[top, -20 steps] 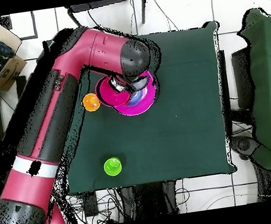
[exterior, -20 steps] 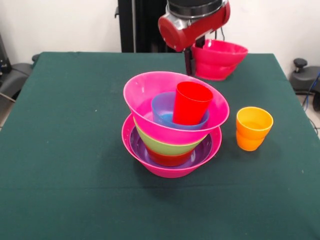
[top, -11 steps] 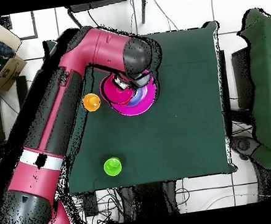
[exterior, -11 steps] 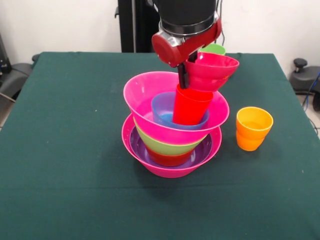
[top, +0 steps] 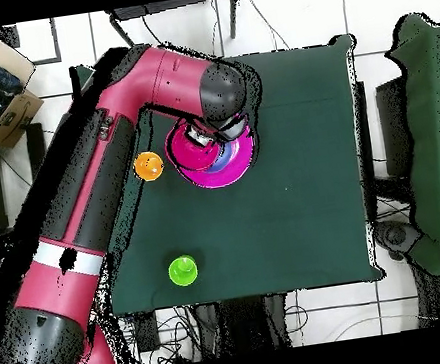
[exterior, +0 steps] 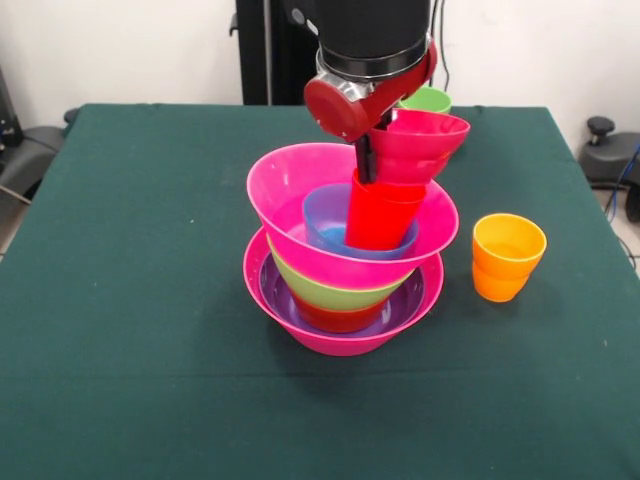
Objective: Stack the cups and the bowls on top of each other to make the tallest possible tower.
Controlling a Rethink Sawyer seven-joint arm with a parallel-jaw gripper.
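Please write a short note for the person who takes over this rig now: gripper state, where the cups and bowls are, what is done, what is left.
Gripper: shut on the crimson bowl, held above the red cup.
Tower: hot-pink base bowl, then purple, red and lime green bowls, second hot-pink bowl, blue bowl holding the red cup.
Loose on the table: orange cup beside the tower, lime green cup behind the arm.
Done: six bowls and one cup stacked.
Left: place the crimson bowl, then add the two loose cups.
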